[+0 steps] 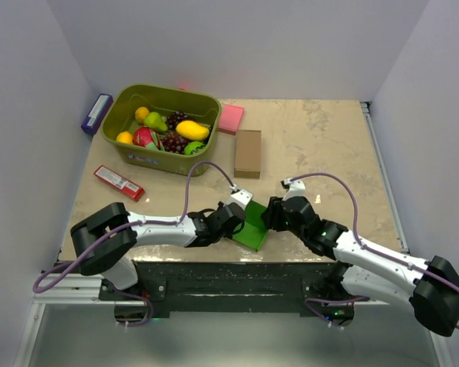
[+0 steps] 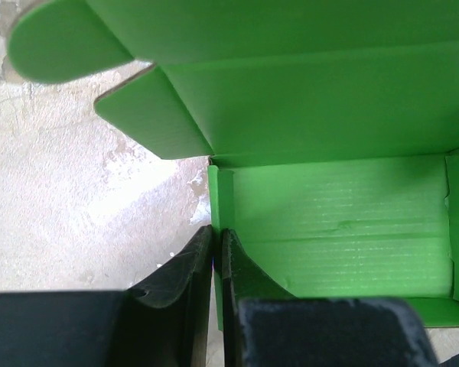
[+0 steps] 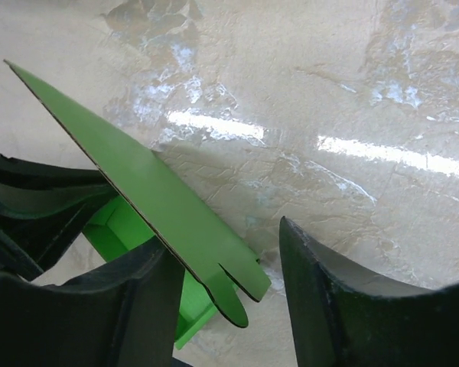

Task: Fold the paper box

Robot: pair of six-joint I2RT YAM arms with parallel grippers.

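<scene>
The paper box [image 1: 254, 228] is bright green card, partly folded into an open tray, near the table's front edge between both arms. In the left wrist view its inside floor [image 2: 336, 229] and upright walls show, with rounded tabs at top left. My left gripper [image 2: 216, 237] is shut on the box's near side wall; it also shows in the top view [image 1: 233, 216]. My right gripper [image 3: 226, 252] is open, with a raised green flap [image 3: 153, 199] lying against its left finger; it also shows in the top view [image 1: 271, 214].
An olive bin [image 1: 130, 151] of toy fruit stands at the back left. A brown cardboard box [image 1: 248, 153] and a pink pad [image 1: 230, 118] lie behind the work spot. A red packet [image 1: 118, 182] lies at left, a purple box [image 1: 96, 113] at the table edge.
</scene>
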